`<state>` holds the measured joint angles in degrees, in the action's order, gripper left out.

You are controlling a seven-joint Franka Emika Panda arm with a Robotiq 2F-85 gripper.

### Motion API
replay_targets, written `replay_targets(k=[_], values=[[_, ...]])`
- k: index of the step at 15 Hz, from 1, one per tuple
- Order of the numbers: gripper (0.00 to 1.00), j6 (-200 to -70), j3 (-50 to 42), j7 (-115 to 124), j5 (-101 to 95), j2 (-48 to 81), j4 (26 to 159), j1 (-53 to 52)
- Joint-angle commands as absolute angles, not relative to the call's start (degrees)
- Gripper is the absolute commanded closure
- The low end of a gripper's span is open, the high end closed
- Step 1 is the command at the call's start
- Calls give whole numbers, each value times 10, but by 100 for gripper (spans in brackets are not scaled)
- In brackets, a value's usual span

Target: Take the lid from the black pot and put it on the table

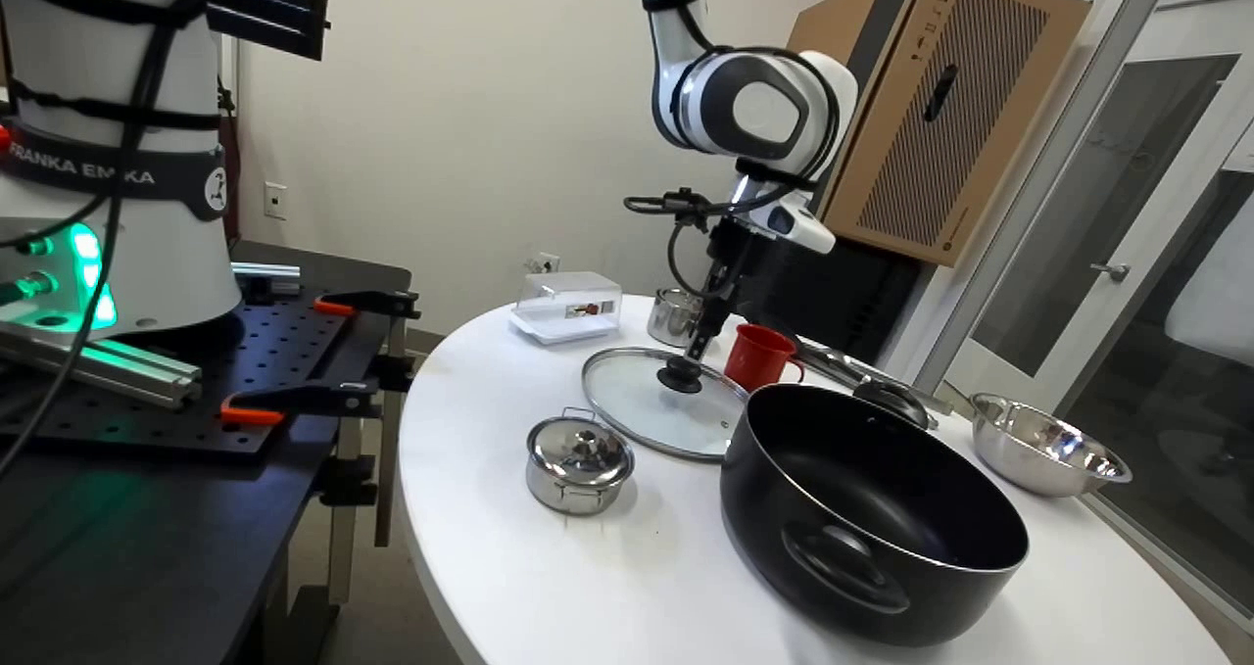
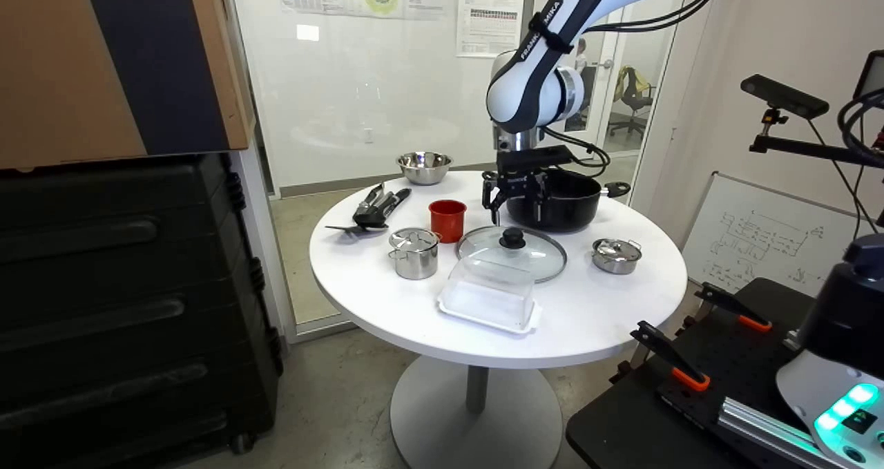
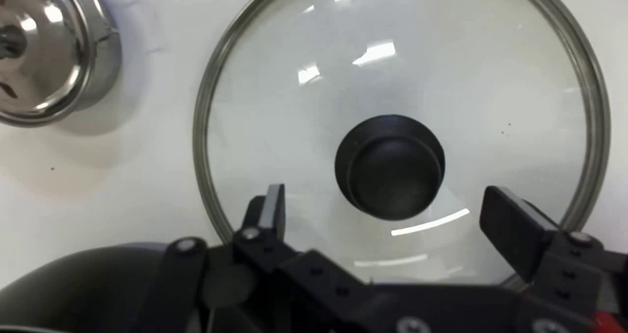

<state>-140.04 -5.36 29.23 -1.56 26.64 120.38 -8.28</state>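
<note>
Hanging over the lid, the claw has its fingers spread wide and grips nothing. In the wrist view the knob appears ahead of the fingers, with clear glass on either side of it. The lid lies flat on the white desk, knob up, off the pot and just beside it; whether the two touch, I cannot tell from where I stand. The pot stands upright, its mouth uncovered and its dark interior in sight. Near the lid stands the tin, upright and covered. In both exterior views, the red cup and the canister stand close together by the lid's rim, with the clear dish near the canister. The utensils lie on the side of the cup facing away from the lid, and the bowl sits near the desk's edge. The white arm slants down over the desk from above.
</note>
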Motion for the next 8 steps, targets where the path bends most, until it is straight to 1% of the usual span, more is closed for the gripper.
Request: replay_targets(k=[1,4,5,8], values=[[0,-1367,-41,246,9,179,1250,-58],[0,-1327,-39,239,19,130,1265,-46],[0,-1345,-43,260,0,174,1236,-53],[0,-1331,-39,255,4,140,1252,-45]])
